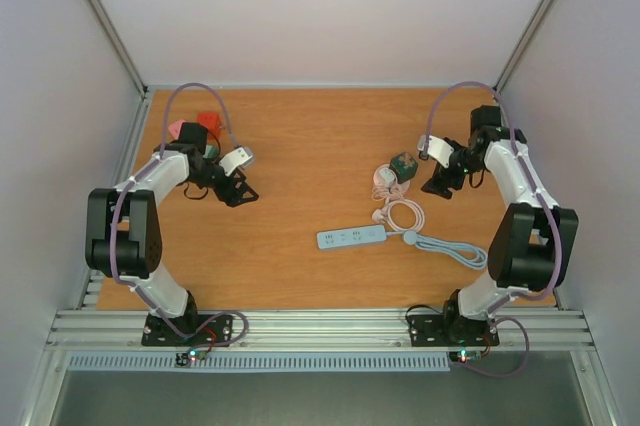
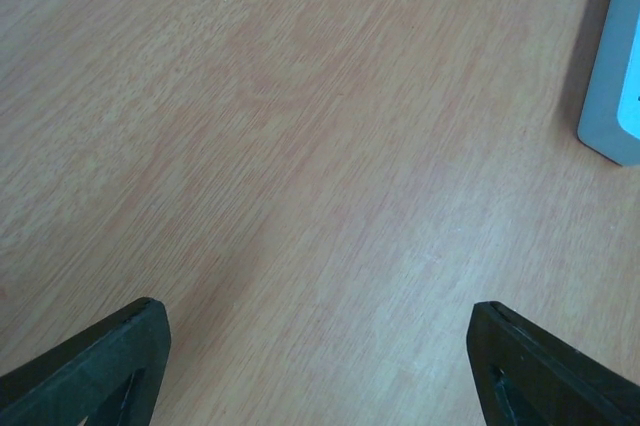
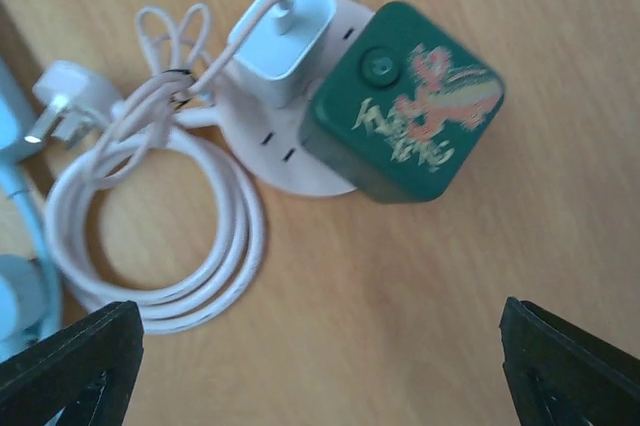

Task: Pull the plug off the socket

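Plug (image 1: pixel 378 214), white three-pin, lies loose on the wooden table (image 1: pixel 300 146) just beside the right end of the socket strip (image 1: pixel 352 237), not in any outlet; in the right wrist view it sits far left, pins showing.

Left arm is bent over the table's left side. Left gripper (image 1: pixel 238 194) is spread wide over bare wood with nothing between the fingers. Its wrist view shows only the two dark fingertips (image 2: pixel 100 366) at the bottom corners and a pale blue-grey corner cut off at the right edge.

Right arm reaches over the right side. Right gripper (image 1: pixel 437 186) is also spread wide and empty, hanging near the green cube (image 1: pixel 404 165).

Socket strip is pale blue and lies flat near table centre. Its grey-blue cord (image 1: pixel 450 249) runs off to the right.

White cable coil (image 3: pixel 200 246) is looped beside the plug and bundled with a tie.

Round white adapter base (image 3: pixel 300 161) is half under the green cube, which has red and white print on top.

White charger block (image 3: pixel 280 36) stands in the base, close to the cube's side.

Red and pink objects (image 1: pixel 195 126) sit behind the left arm; can't tell what they are.
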### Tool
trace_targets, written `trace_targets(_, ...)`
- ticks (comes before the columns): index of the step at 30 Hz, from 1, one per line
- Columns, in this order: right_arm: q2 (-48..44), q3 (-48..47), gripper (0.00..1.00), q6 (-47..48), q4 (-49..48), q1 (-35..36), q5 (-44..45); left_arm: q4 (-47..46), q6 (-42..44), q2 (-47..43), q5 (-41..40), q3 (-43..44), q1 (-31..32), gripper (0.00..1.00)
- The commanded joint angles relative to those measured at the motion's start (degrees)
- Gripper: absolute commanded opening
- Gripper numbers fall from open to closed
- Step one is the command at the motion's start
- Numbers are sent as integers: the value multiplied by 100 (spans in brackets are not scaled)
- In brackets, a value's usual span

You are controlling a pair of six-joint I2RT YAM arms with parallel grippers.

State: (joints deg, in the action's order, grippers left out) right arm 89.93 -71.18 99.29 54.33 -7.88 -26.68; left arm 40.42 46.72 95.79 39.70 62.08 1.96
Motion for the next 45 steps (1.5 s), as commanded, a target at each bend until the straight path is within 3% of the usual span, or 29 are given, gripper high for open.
trace_targets(1, 476, -472, 99, 833, -212, 10, -184, -67, -38, -82, 121, 182, -2, 84)
trace_targets(8, 1444, -1393, 99, 1632, -307, 199, -127, -17, -177, -213, 35, 221, -3, 88)
trace_targets(17, 2165, -1851, 98, 2356, -233, 582, 227, 10, -285, -352, -165, 163, -2, 88)
trace_targets(31, 2477, -1879, 92, 3265, -7, 788, 450, 76, -392, -438, -357, 164, -3, 88)
trace_targets(36, 2484, -1837, 98, 3619, 6, 788, 472, 95, -417, -476, -368, 147, -4, 88)
trace_targets(45, 2593, -2005, 99, 4260, 21, 988, 498, 67, -469, -561, -359, 55, -2, 88)
